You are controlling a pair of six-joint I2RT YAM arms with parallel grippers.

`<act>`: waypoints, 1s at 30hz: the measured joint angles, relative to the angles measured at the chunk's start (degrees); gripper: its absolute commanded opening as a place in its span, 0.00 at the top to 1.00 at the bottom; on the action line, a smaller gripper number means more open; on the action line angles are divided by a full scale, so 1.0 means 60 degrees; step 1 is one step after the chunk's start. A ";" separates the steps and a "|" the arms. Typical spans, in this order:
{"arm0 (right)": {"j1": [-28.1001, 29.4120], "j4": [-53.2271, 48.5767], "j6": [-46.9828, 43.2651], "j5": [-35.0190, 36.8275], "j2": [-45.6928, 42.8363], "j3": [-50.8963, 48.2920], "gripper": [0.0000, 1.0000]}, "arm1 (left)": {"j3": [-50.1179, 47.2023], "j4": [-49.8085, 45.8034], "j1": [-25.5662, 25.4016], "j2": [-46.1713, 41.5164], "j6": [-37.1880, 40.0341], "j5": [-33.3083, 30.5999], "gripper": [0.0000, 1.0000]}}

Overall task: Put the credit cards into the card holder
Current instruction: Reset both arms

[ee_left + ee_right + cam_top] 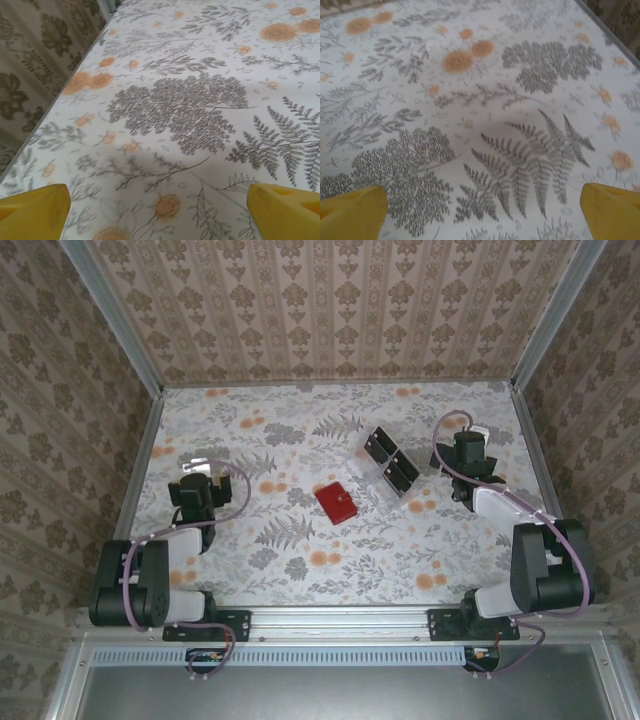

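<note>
While both grippers hang spread and empty, the job stands unbegun: one red card holder (pixel 337 502), apparently closed, mid-table; black credit cards (pixel 401 473) sitting in a clear tray (pixel 372 472) just behind and to its right.
Left gripper (pixel 203 468) is well off to the holder's left, and right gripper (pixel 470 443) is near the tray's right end, both over bare floral table (pixel 300 570). Hazards, by my reckoning: thin glossy cards may slip from a pinch or lift two together, the light tray may skid if nudged, and the holder may slide away unless one arm steadies and opens it.
</note>
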 measured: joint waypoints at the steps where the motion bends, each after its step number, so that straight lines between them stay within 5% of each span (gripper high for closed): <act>1: -0.0015 0.0357 -0.0171 -0.0106 -0.0018 -0.0131 0.00 | 0.0011 0.0339 0.0000 0.0240 0.0044 0.0113 0.00; 10: -0.0018 0.3249 -0.1410 -0.0769 -0.0353 -0.1858 0.00 | 0.0259 0.1756 0.0310 0.1741 0.0273 0.1053 0.00; 14: -0.0018 0.5195 -0.1654 -0.1089 0.0663 -0.3024 0.00 | 0.0313 0.1949 0.0430 0.1741 0.0273 0.1286 0.00; 30: -0.0098 0.6466 -0.1909 -0.1712 0.1177 -0.3002 0.00 | 0.0430 0.2011 0.0437 0.1741 0.0273 0.1555 0.00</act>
